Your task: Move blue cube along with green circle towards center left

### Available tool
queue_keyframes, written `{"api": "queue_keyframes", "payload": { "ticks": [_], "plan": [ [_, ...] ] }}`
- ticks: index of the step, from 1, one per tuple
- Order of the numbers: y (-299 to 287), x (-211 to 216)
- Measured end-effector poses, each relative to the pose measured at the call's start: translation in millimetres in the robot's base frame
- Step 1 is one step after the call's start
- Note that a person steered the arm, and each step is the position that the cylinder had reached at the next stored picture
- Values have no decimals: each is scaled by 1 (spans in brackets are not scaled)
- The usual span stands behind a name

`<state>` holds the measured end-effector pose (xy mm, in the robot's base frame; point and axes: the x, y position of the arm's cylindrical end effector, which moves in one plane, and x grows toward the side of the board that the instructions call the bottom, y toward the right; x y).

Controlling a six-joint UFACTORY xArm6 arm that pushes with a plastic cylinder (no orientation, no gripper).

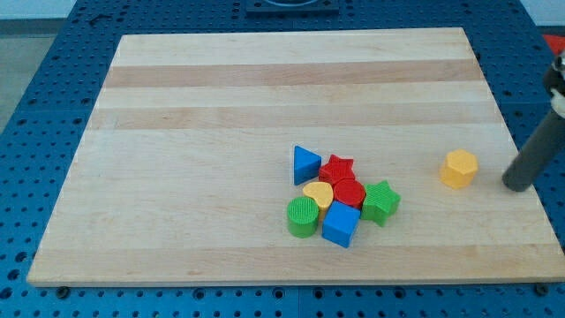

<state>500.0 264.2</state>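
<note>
Blue cube (341,225) sat touching ribbed green circle (302,217) in tight cluster low on pale wooden board (221,115). My tip (515,185), bare rod holding nothing, stood far right, beyond yellow hexagon (459,169).

Bright, even overhead light falls on the wooden board (265,132), with no glare. Shadows are short and soft (faint under the blocks). Focus is slightly soft throughout.

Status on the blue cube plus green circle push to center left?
Done: nothing visible; the blue cube and green circle sit in the cluster at the board's lower middle. In hand: my tip is at the view's right edge, right of the yellow block, touching no block. Left: the whole push leftward.
</note>
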Motion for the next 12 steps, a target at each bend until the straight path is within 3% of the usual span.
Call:
{"api": "queue_keyframes", "payload": {
  "ticks": [3,4,6,7,8,9,12],
  "plan": [
    [-127,-2],
    [-131,-1],
    [-14,43],
    [-26,86],
    [-117,92],
    [-166,86],
    [-270,60]
  ]
}}
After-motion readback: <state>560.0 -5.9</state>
